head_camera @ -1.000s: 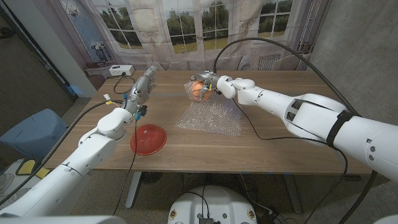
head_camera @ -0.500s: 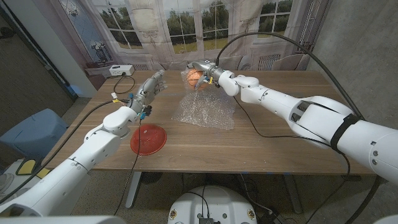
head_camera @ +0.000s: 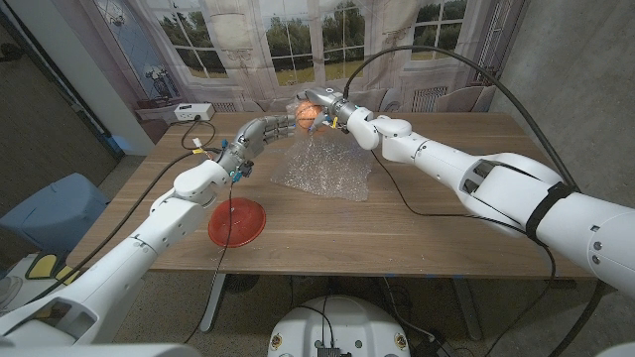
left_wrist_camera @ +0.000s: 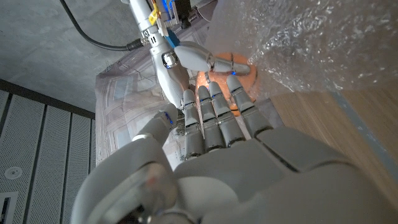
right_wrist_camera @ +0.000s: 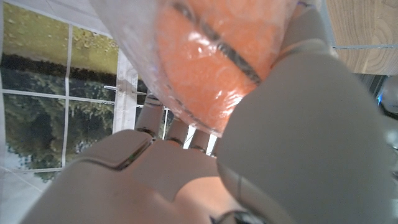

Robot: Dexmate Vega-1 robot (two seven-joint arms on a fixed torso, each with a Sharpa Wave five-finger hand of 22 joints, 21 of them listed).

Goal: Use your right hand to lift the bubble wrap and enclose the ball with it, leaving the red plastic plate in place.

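— Where's the ball (head_camera: 310,116)?
— Up in the air, over the far side of the bench (head_camera: 437,213). Orange with dark lines. Held in the right hand (head_camera: 319,111), wrapped in the wrap (head_camera: 322,169).
— And seen close up?
— In the right wrist view, sits in the palm with clear bubbly plastic over it. Fingers curled round it from behind.
— Where's the rest of the wrap?
— Hangs down from the ball to the bench. Lower part spread out on the wood, crinkled and shiny. Top part pulled up into a point at the hand.
— What about the left hand (head_camera: 260,131)?
— Reaches out toward the ball, up off the bench. Fingers (left_wrist_camera: 214,118) straight and a little apart. Holds nothing. Tips very near the ball and the right hand in the left wrist view. Touching or not? Can't tell.
— And the plate (head_camera: 236,220)?
— Red, round, on the bench near the front edge. Under the left arm. Well apart from the wrap and the ball.
— Anything else around?
— A white box (head_camera: 190,112) with cables at the far left corner of the bench. Big windows behind, with trees outside. A blue chair (head_camera: 45,210) off to the left. A black cable looping over the right arm.
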